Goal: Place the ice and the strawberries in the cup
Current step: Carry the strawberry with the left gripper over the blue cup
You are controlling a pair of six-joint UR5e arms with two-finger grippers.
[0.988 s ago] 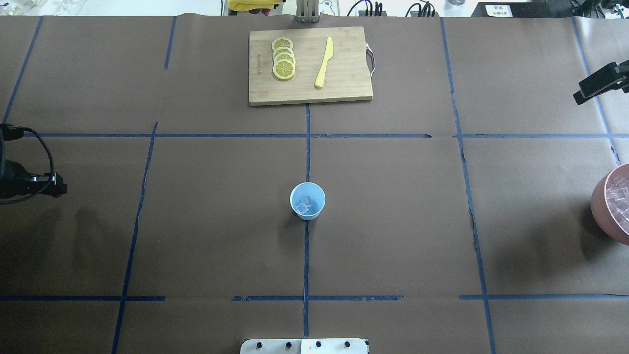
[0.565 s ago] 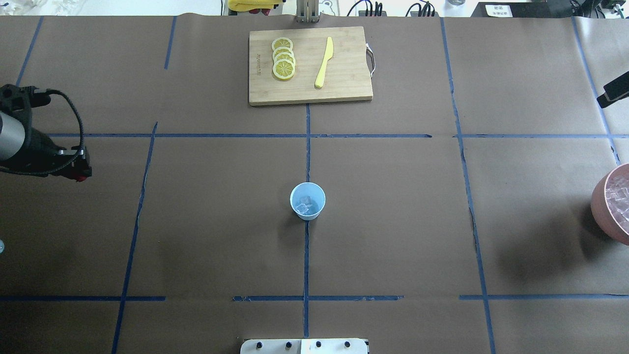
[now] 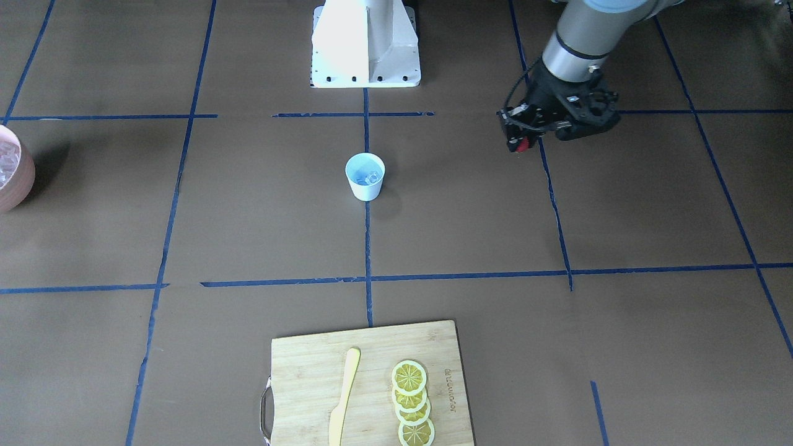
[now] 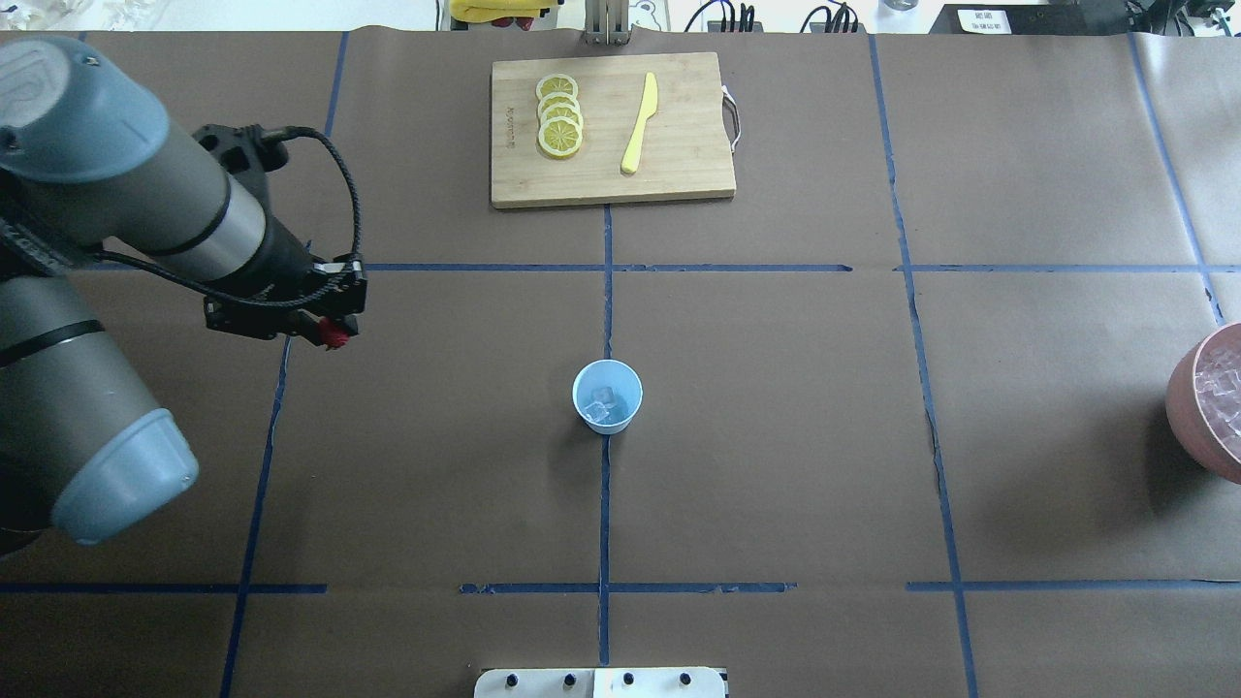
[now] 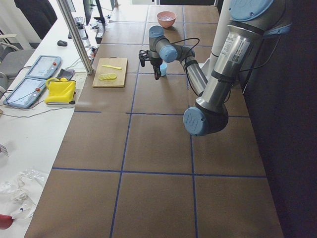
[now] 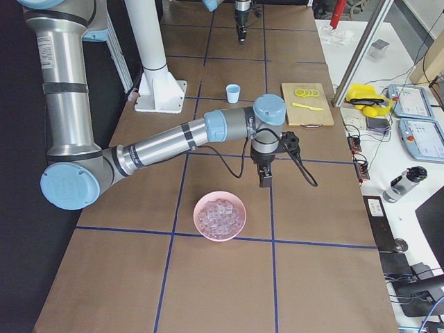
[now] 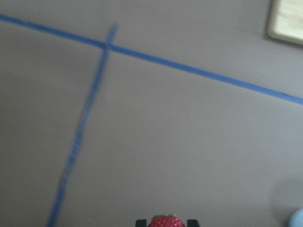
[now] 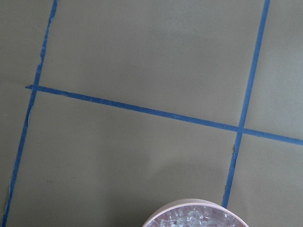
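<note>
The small white cup [image 4: 607, 396] with a pale blue inside stands at the table's middle; it also shows in the front-facing view [image 3: 365, 176]. A few clear ice cubes [image 4: 602, 403] lie in it. My left gripper [image 4: 334, 337] is shut on a tiny red strawberry [image 4: 336, 336], in the air well to the left of the cup and slightly beyond it. The strawberry [image 7: 165, 221] shows between the fingertips in the left wrist view. My right gripper [image 6: 264, 182] hangs just beyond the pink bowl in the exterior right view; I cannot tell if it is open or shut.
A pink bowl [image 4: 1188, 427] full of ice cubes sits at the table's right edge, also in the exterior right view [image 6: 219, 238]. A wooden cutting board [image 4: 679, 145] with lemon slices [image 4: 559, 116] and a yellow knife [image 4: 639, 123] lies at the far middle.
My left arm has swung in from the left edge toward the cup, carrying the strawberry. My right arm has moved out of the overhead view at the right.
</note>
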